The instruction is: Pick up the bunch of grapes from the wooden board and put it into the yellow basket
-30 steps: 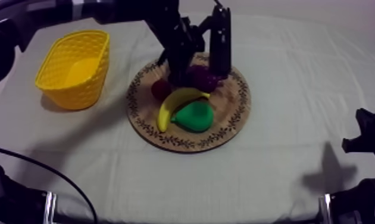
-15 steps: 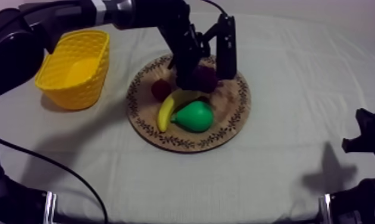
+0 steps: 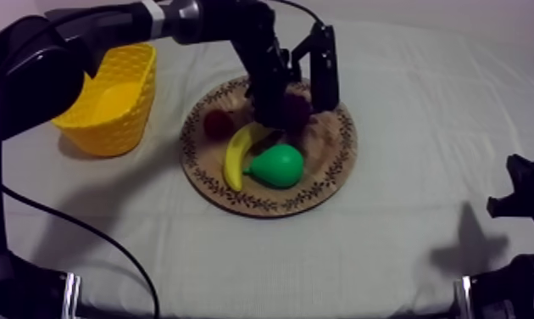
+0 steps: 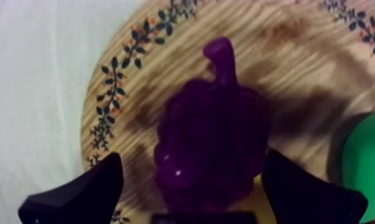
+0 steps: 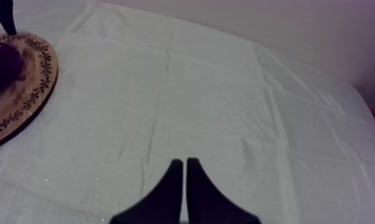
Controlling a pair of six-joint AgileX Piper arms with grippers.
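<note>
Since a second ago the left gripper (image 4: pixel 190 164) has settled lower over the wooden board (image 3: pixel 330 161), and the small red fruit (image 3: pixel 218 124) has slid a little toward the yellow basket (image 3: pixel 101 119). Its fingers (image 4: pixel 77 196) stand wide apart, not clamped on anything. The bunch of grapes (image 4: pixel 211 131) lies on the board between them, stem pointing away from the hand, one finger just beside the bunch, the other a little apart from it. Near the hand on the same board lie the banana (image 3: pixel 236 157) and the pear (image 3: pixel 275 165), touching. The basket stands off the board, well apart from the hand. The right gripper (image 5: pixel 184 170) hangs over bare cloth, fingers pressed together.
</note>
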